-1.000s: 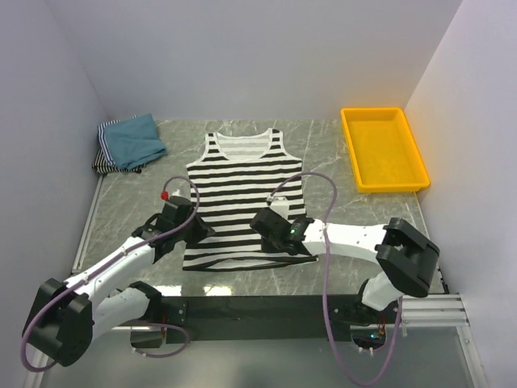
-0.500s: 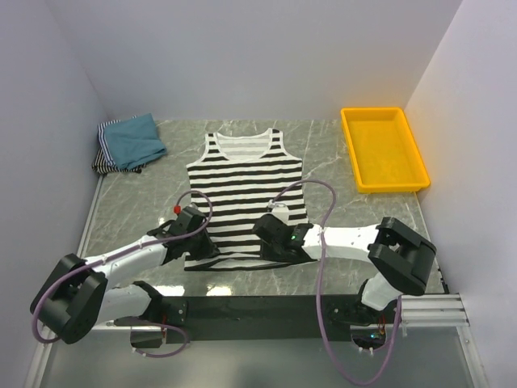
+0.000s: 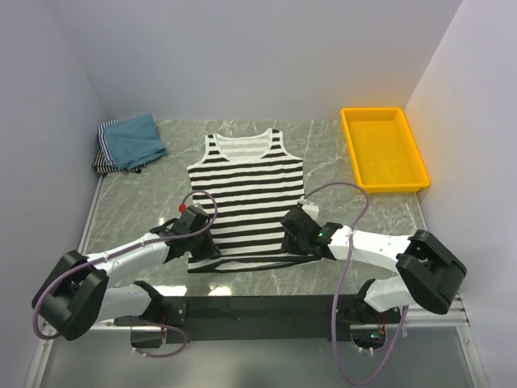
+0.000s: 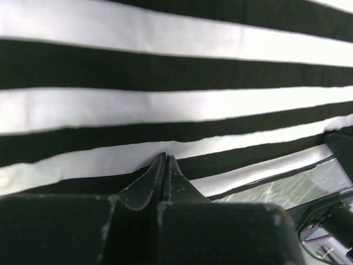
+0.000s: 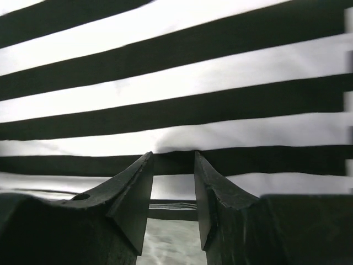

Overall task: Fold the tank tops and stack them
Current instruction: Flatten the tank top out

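The striped tank top (image 3: 245, 190) lies flat on the table (image 3: 339, 162), folded tops (image 3: 129, 141) back left, yellow tray (image 3: 372, 110) back right.

Open tabletop (image 3: 325, 158) separates the central striped tank top (image 3: 246, 182) from yellow tray (image 3: 384, 149), upper right, and folded tops (image 3: 129, 144), upper left.

The striped top (image 3: 245, 190) spread mid-tabletop has broad black and white bands running crosswise, and its inner neckline shows paler, finer grey-white stripes. At the far left corner, a plain teal top (image 3: 133, 139) lies on a folded top (image 3: 102, 158) with fine dark and white stripes. The tray (image 3: 384, 149) at the far right corner is bright yellow. The tabletop (image 3: 339, 162) is grey-green marble with pale veins. The arms (image 3: 129, 255) are white with black joints, and their cables (image 3: 334, 315) are mauve. The walls (image 3: 242, 56) are pale lavender-white.
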Robot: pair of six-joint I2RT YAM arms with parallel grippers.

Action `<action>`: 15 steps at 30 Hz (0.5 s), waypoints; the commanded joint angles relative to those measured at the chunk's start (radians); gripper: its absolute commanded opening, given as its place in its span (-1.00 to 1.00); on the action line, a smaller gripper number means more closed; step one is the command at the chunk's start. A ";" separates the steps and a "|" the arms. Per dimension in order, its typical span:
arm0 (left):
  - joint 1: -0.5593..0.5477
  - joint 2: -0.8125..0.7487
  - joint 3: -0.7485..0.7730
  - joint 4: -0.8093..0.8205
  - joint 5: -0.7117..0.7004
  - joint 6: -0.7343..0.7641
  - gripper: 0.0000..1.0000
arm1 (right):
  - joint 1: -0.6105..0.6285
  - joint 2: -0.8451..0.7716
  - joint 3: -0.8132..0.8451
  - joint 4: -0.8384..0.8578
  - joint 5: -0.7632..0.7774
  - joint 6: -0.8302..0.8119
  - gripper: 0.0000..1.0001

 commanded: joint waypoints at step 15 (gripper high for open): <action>-0.124 -0.134 0.052 -0.202 -0.070 0.001 -0.63 | -0.161 -0.171 -0.171 -0.028 -0.034 -0.026 -0.05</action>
